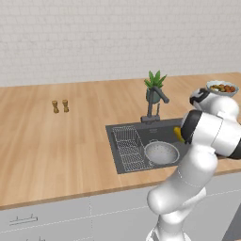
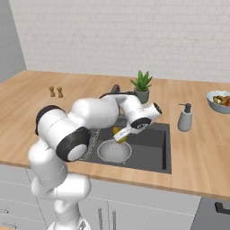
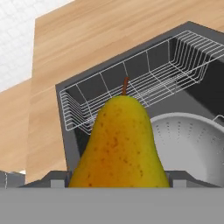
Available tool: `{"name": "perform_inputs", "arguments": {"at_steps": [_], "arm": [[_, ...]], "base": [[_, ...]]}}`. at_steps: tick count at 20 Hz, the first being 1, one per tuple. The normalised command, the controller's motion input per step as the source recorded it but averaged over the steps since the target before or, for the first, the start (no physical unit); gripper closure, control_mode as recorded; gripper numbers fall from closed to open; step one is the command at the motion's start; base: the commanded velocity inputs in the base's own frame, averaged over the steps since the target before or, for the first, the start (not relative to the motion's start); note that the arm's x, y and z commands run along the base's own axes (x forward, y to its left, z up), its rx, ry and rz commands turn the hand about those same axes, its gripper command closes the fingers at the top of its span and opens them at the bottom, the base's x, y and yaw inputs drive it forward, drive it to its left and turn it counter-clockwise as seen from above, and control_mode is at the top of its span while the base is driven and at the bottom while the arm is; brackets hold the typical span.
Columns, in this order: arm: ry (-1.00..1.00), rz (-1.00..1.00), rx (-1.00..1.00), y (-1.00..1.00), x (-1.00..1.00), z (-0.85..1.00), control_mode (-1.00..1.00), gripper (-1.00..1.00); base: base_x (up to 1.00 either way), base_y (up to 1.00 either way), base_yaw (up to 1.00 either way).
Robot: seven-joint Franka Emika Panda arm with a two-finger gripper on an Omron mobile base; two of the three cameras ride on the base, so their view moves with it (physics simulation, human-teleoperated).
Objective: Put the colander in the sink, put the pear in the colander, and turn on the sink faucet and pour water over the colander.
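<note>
The yellow-green pear [image 3: 120, 144] sits between my gripper's [image 3: 119, 182] dark fingertips [image 3: 58, 180], stem pointing away from the hand. The gripper [image 2: 122, 133] is shut on it and hangs over the dark sink [image 2: 150, 143], just above the far rim of the colander [image 2: 114, 151]. The silver perforated colander [image 1: 161, 153] rests upright on the basin floor, right of the wire rack [image 1: 129, 146], and holds nothing. In the hand view the colander [image 3: 192, 144] lies to the right of the pear. The sink faucet [image 1: 154, 106] stands behind the basin, spout angled right.
A potted plant [image 1: 154, 84] stands behind the faucet. A fruit bowl [image 1: 222, 88] is at the far right, and a soap dispenser [image 2: 184, 117] stands right of the sink. Two small shakers [image 1: 60, 106] are on the counter at left.
</note>
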Motion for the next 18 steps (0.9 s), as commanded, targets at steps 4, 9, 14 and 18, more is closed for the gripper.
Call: {"name": "perform_inputs", "arguments": {"at_steps": [4,9,14,18], "arm": [[0.0,0.0,0.0,0.2,0.17,-0.13,-1.0,1.0],[-0.01,0.0,0.0,0.02,0.04,-0.19,-1.0,1.0],[-0.01,0.0,0.07,0.08,0.01,-0.39,-1.0,1.0],[0.0,0.0,0.12,0.07,0.13,-0.39,-1.0,1.0]], "base": [[0.0,0.0,0.0],[0.0,0.0,0.0],[0.0,0.0,0.0],[0.0,0.0,0.0]]}}
